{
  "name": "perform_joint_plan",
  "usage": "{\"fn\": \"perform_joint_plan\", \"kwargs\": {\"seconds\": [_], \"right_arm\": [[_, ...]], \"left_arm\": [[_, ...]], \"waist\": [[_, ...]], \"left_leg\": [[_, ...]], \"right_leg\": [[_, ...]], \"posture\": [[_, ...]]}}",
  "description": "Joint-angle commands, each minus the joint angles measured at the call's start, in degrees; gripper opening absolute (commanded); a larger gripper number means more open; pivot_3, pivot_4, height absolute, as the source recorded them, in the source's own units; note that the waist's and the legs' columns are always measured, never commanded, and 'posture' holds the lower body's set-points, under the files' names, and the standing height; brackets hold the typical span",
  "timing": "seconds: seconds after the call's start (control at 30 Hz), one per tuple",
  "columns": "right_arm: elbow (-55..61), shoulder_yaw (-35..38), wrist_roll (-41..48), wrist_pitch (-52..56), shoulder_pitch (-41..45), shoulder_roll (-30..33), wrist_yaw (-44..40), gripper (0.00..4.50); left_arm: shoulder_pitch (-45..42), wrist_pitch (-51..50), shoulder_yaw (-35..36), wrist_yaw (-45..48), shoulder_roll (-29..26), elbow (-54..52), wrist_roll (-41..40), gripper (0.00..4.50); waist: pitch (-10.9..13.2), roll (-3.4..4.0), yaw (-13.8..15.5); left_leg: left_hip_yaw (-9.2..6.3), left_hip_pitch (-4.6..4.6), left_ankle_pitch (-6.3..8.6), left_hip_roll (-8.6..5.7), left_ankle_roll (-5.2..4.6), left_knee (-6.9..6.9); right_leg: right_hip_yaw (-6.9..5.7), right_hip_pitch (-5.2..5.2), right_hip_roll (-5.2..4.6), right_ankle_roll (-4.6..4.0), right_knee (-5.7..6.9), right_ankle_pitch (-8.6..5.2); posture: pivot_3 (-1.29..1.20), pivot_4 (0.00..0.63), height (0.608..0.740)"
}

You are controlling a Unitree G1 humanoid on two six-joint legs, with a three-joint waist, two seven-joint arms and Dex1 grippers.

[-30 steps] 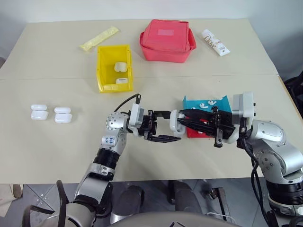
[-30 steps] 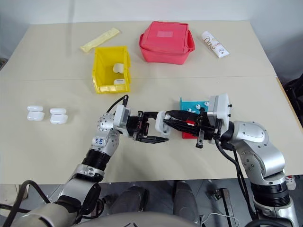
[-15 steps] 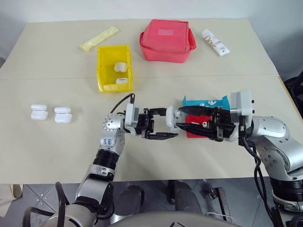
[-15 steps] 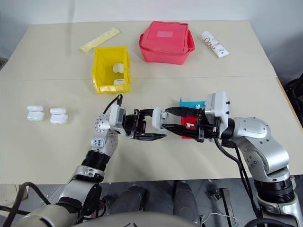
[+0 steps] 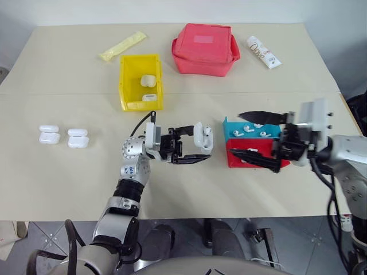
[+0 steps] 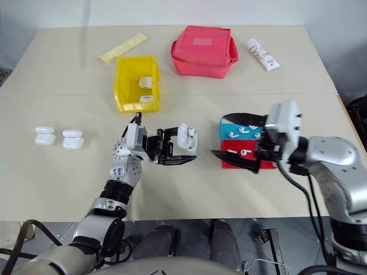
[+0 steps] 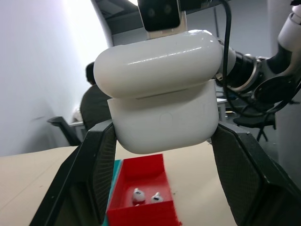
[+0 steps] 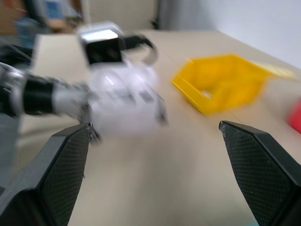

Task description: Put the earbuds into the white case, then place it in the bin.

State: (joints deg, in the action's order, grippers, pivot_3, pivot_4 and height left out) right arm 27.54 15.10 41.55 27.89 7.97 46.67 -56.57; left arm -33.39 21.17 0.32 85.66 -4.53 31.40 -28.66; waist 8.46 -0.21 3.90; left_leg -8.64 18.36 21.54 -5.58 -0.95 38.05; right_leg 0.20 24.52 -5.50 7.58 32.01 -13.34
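The white case (image 5: 202, 136), lid open, was pinched between the two black fingers of the left gripper (image 5: 195, 144) and held above the table (image 5: 69, 189), well short of the bin (image 5: 139, 82) and on the near side of it. In the left wrist view the case (image 7: 160, 89) sat crosswise between the fingers (image 7: 96, 162), with the hinge side of its open lid showing. Judged from the open lid, the loading step looked still under way and the carry to the bin remained.

The right gripper (image 5: 259, 136) hung to the right of the held case, apart from it, its fingers spread wide and holding nothing, over the blue and red trays (image 5: 252, 150). Loose earbuds (image 5: 249, 129) lay in those trays.

The bin already held two white cases (image 5: 148, 81), leaving free floor towards its far wall. Left of the bin and nearer the robot, two more cases (image 5: 63, 136) lay on the table, so further rounds appeared to be left.

Beyond the bin lay a yellow packet (image 5: 121, 46), a red pouch (image 5: 206, 48) and a white tube (image 5: 263, 51). Nothing stood between the held case and the bin; its tall walls seemed the only hindrance.
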Motion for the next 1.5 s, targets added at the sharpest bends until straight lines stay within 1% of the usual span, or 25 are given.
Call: {"fn": "perform_joint_plan", "kwargs": {"seconds": [0.03, 0.1, 0.2, 0.27, 0.33, 0.43, 0.5, 0.63, 0.77, 0.8, 0.83, 0.9, 0.97, 1.03, 1.07, 1.1, 1.13, 1.17, 1.27, 1.37, 1.5], "right_arm": [[2.5, 9.5, -0.1, 0.2, -8.3, 1.3, 0.7, 4.5], [3.1, 14.9, -0.8, 0.1, -15.2, 0.8, 0.9, 4.5], [4.4, 22.9, -1.6, -2.0, -25.7, -1.7, -0.1, 4.5], [5.3, 26.8, -1.4, -2.4, -31.1, -3.1, -0.6, 4.5], [5.9, 29.2, -1.6, -2.5, -34.8, -4.1, -0.4, 4.5], [6.9, 31.2, -1.3, -2.5, -37.7, -4.7, 0.1, 4.5], [7.3, 31.6, -0.8, -1.9, -37.8, -4.3, 0.9, 4.5], [7.4, 28.9, -1.1, 1.9, -33.2, 0.7, 3.3, 4.5], [3.5, 19.6, -1.8, 10.7, -21.3, 10.8, 7.1, 4.5], [1.5, 15.4, -3.1, 11.3, -16.8, 13.1, 7.0, 4.5], [0.3, 12.6, -4.0, 11.6, -13.7, 14.7, 6.8, 4.5], [-4.5, 3.0, -7.9, 11.3, -3.7, 17.7, 5.5, 4.5], [-8.5, -4.3, -10.4, 12.4, 4.4, 18.7, 3.9, 4.5], [-12.8, -11.3, -13.7, 13.8, 11.6, 18.4, 2.3, 4.5], [-14.2, -13.3, -15.0, 13.7, 13.7, 18.3, 1.8, 4.5], [-18.4, -17.7, -17.2, 15.4, 19.5, 16.5, 1.2, 4.32], [-21.8, -21.0, -19.5, 15.0, 23.9, 14.7, 0.8, 4.12], [-24.3, -23.3, -21.2, 14.7, 27.1, 13.5, 0.5, 3.92], [-29.3, -29.0, -24.9, 14.2, 33.9, 11.0, -3.6, 2.93], [-35.2, -33.6, -28.9, 14.7, 39.8, 8.1, -5.5, 2.89], [-40.8, -36.7, -32.7, 14.2, 43.7, 5.0, -7.3, 2.89]], "left_arm": [[-0.3, -0.5, 1.4, 1.2, -1.6, -0.7, -1.5, 2.71], [0.2, -0.9, 2.0, 1.8, -3.0, -0.6, -1.6, 2.71], [1.0, -1.6, 2.5, 2.5, -5.3, -0.8, -1.9, 2.71], [1.1, -2.1, 2.9, 2.6, -6.5, -0.6, -2.1, 2.71], [1.3, -2.1, 3.3, 2.6, -7.5, -0.5, -2.1, 2.71], [1.5, -1.9, 3.7, 1.9, -8.2, -0.5, -2.0, 2.71], [1.9, -2.1, 3.9, 1.6, -8.4, -1.2, -2.0, 2.71], [2.4, -1.9, 4.0, 0.8, -8.5, -2.3, -1.9, 2.71], [4.1, -2.3, 3.3, -0.2, -8.2, -5.8, -1.7, 2.71], [4.7, -2.7, 3.0, -0.4, -8.0, -7.1, -1.8, 2.71], [5.4, -3.1, 2.9, -0.7, -7.9, -8.4, -1.9, 2.71], [7.0, -3.9, 2.2, -1.1, -7.7, -11.5, -2.2, 2.71], [8.4, -4.7, 1.7, -1.7, -7.7, -14.1, -2.3, 2.71], [9.7, -5.5, 1.2, -2.2, -7.7, -16.3, -2.5, 2.71], [10.3, -5.8, 1.0, -2.5, -7.8, -17.5, -2.6, 2.71], [11.1, -6.2, 0.8, -2.9, -7.8, -18.7, -2.8, 2.71], [11.7, -6.5, 0.7, -3.3, -7.9, -19.8, -2.9, 2.71], [12.1, -6.7, 0.6, -3.6, -7.9, -20.5, -2.9, 2.71], [13.4, -7.2, 0.5, -5.1, -8.3, -22.3, -2.7, 2.71], [14.4, -7.2, 0.6, -6.3, -8.6, -23.6, -2.4, 2.71], [15.4, -7.1, 0.4, -7.3, -8.8, -24.7, -2.4, 2.71]], "waist": [[0.0, -0.01, 0.3], [0.0, -0.01, 0.7], [0.0, -0.01, 0.8], [0.0, 0.0, 0.7], [0.0, 0.0, 0.7], [0.0, 0.01, 0.5], [0.0, 0.01, 0.5], [0.0, 0.01, 0.5], [0.0, 0.02, 0.3], [0.0, 0.03, 0.3], [0.0, 0.03, 0.2], [0.0, 0.0, 0.3], [0.0, 0.06, 0.1], [0.0, 0.02, 0.4], [0.0, 0.02, 0.4], [0.0, 0.03, 0.4], [0.0, 0.02, 0.2], [0.0, 0.02, 0.0], [0.0, 0.04, -0.3], [0.0, 0.05, -1.0], [0.0, 0.05, -1.0]], "left_leg": [[0.01, 0.0, 0.0, 0.0, 0.0, 0.0], [0.02, -0.02, 0.0, 0.01, 0.0, 0.01], [0.09, -0.04, 0.0, 0.0, 0.0, 0.01], [0.12, -0.07, 0.0, 0.01, 0.0, 0.01], [0.14, -0.09, 0.0, 0.01, 0.0, 0.0], [0.14, -0.12, 0.01, 0.04, 0.01, -0.01], [0.16, -0.12, 0.01, 0.06, 0.0, -0.03], [0.21, -0.12, 0.01, 0.04, 0.0, -0.02], [0.21, -0.09, 0.01, 0.06, 0.0, -0.01], [0.23, -0.12, 0.02, 0.08, 0.0, 0.01], [0.22, -0.11, 0.01, 0.08, 0.0, 0.0], [0.2, -0.07, 0.02, 0.13, 0.0, -0.04], [0.22, -0.08, 0.05, 0.18, 0.06, 0.02], [0.16, -0.04, 0.04, 0.18, 0.06, 0.02], [0.14, -0.02, 0.04, 0.18, 0.06, 0.02], [0.17, -0.02, 0.04, 0.18, 0.06, 0.03], [0.19, -0.03, 0.04, 0.16, 0.06, 0.04], [0.28, -0.04, 0.04, 0.15, 0.05, 0.05], [0.25, -0.02, 0.03, 0.17, 0.04, -0.01], [0.21, 0.01, 0.06, 0.23, 0.1, -0.05], [0.21, 0.04, 0.06, 0.21, 0.09, 0.0]], "right_leg": [[0.0, 0.0, 0.0, 0.0, -0.02, 0.0], [0.02, 0.0, 0.01, 0.0, -0.03, 0.0], [0.09, 0.0, 0.01, 0.0, -0.03, 0.0], [0.11, -0.02, 0.03, 0.0, -0.02, 0.0], [0.14, -0.03, 0.03, 0.0, -0.02, 0.0], [0.15, -0.03, 0.06, 0.0, -0.01, 0.0], [0.15, -0.02, 0.06, 0.0, -0.02, 0.0], [0.19, -0.02, 0.04, 0.0, -0.01, 0.0], [0.16, 0.0, 0.01, -0.01, -0.03, -0.01], [0.17, -0.01, 0.01, -0.02, -0.03, -0.01], [0.16, -0.01, -0.02, -0.02, -0.06, -0.01], [0.13, 0.02, -0.02, -0.04, -0.09, -0.02], [0.12, 0.03, -0.01, -0.05, -0.06, -0.02], [0.05, 0.03, -0.02, -0.05, -0.11, -0.02], [0.04, 0.04, -0.01, -0.06, -0.1, -0.03], [0.05, 0.04, 0.0, -0.06, -0.1, -0.02], [0.07, 0.04, -0.01, -0.06, -0.1, -0.02], [0.13, 0.04, -0.02, -0.07, -0.1, 0.0], [0.11, 0.07, 0.0, -0.09, -0.1, 0.01], [0.08, 0.13, 0.03, -0.11, 0.03, 0.0], [0.06, 0.13, 0.04, -0.11, 0.03, 0.01]], "posture": [[0.0, 0.15, 0.74], [0.0, 0.15, 0.74], [0.0, 0.15, 0.74], [0.0, 0.15, 0.74], [0.0, 0.15, 0.74], [0.0, 0.15, 0.74], [0.0, 0.15, 0.74], [0.0, 0.15, 0.74], [0.0, 0.15, 0.74], [0.0, 0.15, 0.74], [0.0, 0.15, 0.74], [0.0, 0.15, 0.74], [0.0, 0.15, 0.74], [0.0, 0.15, 0.74], [0.0, 0.15, 0.74], [0.0, 0.15, 0.74], [0.0, 0.15, 0.74], [0.0, 0.15, 0.74], [0.0, 0.15, 0.74], [0.0, 0.15, 0.74], [0.0, 0.15, 0.74]]}}
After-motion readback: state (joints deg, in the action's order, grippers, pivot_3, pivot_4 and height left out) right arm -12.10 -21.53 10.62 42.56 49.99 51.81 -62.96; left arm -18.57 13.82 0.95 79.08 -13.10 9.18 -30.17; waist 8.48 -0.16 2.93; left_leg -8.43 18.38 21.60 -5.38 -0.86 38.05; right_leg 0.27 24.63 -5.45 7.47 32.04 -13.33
